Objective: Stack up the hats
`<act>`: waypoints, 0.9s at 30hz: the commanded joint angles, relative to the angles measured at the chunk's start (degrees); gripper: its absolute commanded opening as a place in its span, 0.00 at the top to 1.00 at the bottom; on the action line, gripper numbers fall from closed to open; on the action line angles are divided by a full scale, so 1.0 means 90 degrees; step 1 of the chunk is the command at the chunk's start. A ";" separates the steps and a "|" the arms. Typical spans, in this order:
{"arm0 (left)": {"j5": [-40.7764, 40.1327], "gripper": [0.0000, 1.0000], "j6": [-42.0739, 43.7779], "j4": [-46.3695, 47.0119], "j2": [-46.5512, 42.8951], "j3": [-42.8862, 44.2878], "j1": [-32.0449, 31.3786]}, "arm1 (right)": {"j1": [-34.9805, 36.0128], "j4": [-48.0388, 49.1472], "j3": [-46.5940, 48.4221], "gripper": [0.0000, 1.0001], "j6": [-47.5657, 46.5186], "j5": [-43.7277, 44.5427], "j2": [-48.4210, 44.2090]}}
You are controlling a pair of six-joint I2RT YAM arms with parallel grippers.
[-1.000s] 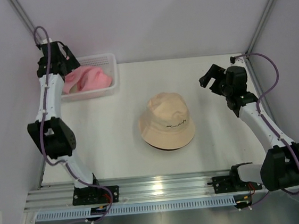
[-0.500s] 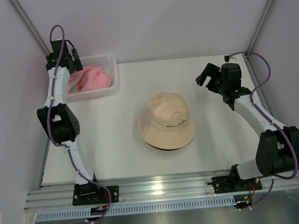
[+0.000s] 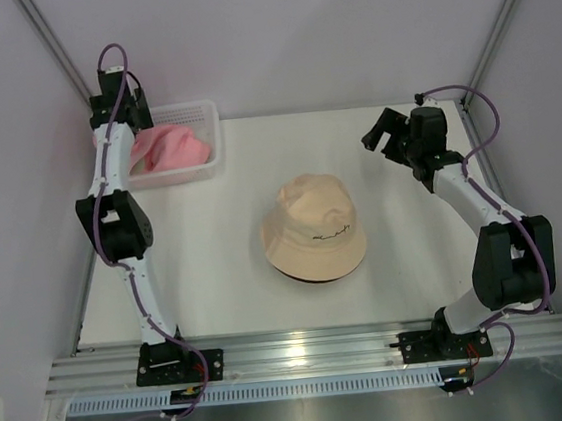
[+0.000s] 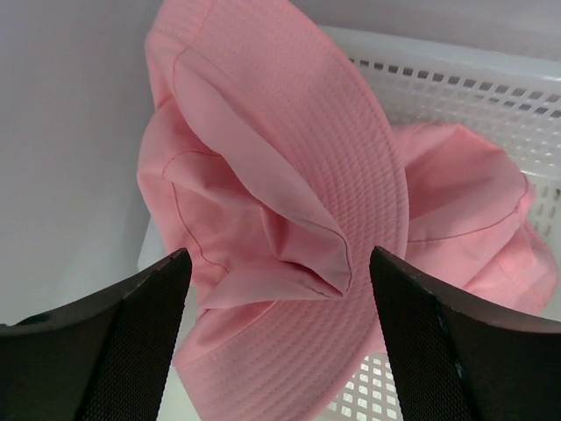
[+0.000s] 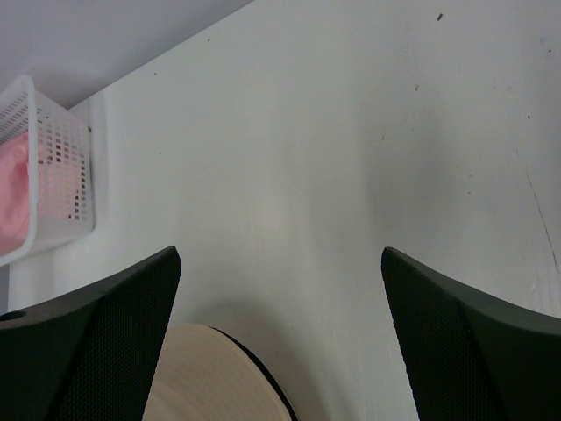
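Note:
A beige hat (image 3: 313, 227) with a small dark mark sits mid-table on top of a black hat whose brim edge (image 3: 314, 280) peeks out beneath; both show at the bottom of the right wrist view (image 5: 219, 377). Pink hats (image 3: 166, 148) lie crumpled in the white mesh basket (image 3: 200, 113) at the back left. My left gripper (image 3: 131, 121) hangs open right above the pink hats (image 4: 280, 219), jaws wide apart and empty. My right gripper (image 3: 384, 139) is open and empty, held above the table at the back right of the beige hat.
The basket's mesh wall (image 4: 491, 96) stands against the left wall. White enclosure walls close in on the left, back and right. A metal rail (image 3: 306, 354) runs along the near edge.
The left arm has moved down, bringing its gripper over the basket's far left corner. The right gripper has moved slightly back and left. The hats have not moved.

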 commanded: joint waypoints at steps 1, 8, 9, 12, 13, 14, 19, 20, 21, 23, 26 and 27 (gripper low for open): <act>-0.0231 0.15 0.0217 -0.0064 0.0352 0.0272 -0.0005 | -0.0029 0.0370 0.0391 0.01 0.0011 -0.0095 -0.0013; -0.0300 0.73 0.0061 -0.0035 0.0616 0.0351 0.0015 | -0.0010 0.0672 0.0537 0.01 0.0060 -0.0241 -0.0023; -0.0300 0.84 0.0002 -0.0025 0.0539 0.0351 0.0025 | 0.0010 0.0653 0.0547 0.00 0.0080 -0.0222 -0.0033; 0.0127 0.99 -0.0359 -0.0092 0.0275 0.0302 0.0025 | 0.0068 0.0731 0.0440 0.01 0.0119 -0.0037 -0.0091; 0.0313 0.99 -0.0495 -0.0112 -0.0006 0.0292 0.0015 | 0.0107 0.0779 0.0363 0.01 0.0167 -0.0056 -0.0101; 0.0499 0.99 -0.0564 -0.0122 -0.0173 0.0244 0.0005 | 0.0175 0.0828 0.0333 0.01 0.0187 -0.0085 -0.0120; 0.1524 0.99 -0.0906 -0.0093 -0.1510 -0.0010 -0.0219 | 0.0322 0.1111 0.0313 0.01 0.0255 -0.0299 -0.0277; 0.1613 0.99 -0.0955 -0.0103 -0.1938 -0.0040 -0.0306 | 0.0322 0.1199 0.0323 0.01 0.0381 -0.0377 -0.0325; 0.1711 0.99 -0.0975 -0.0112 -0.2145 -0.0030 -0.0510 | 0.0332 0.1413 0.0332 0.01 0.0441 -0.0552 -0.0422; 0.1945 0.99 -0.0985 -0.0103 -0.2710 -0.0118 -0.0978 | 0.0332 0.1870 0.0313 0.01 0.0790 -0.0942 -0.0521; 0.1888 0.99 -0.0800 -0.0132 -0.3258 -0.0216 -0.1710 | 0.0449 0.2535 0.0323 0.01 0.1153 -0.1334 -0.0648; 0.1868 0.99 -0.0645 -0.0151 -0.3367 -0.0226 -0.1917 | 0.0527 0.2702 0.0332 0.01 0.1376 -0.1606 -0.0696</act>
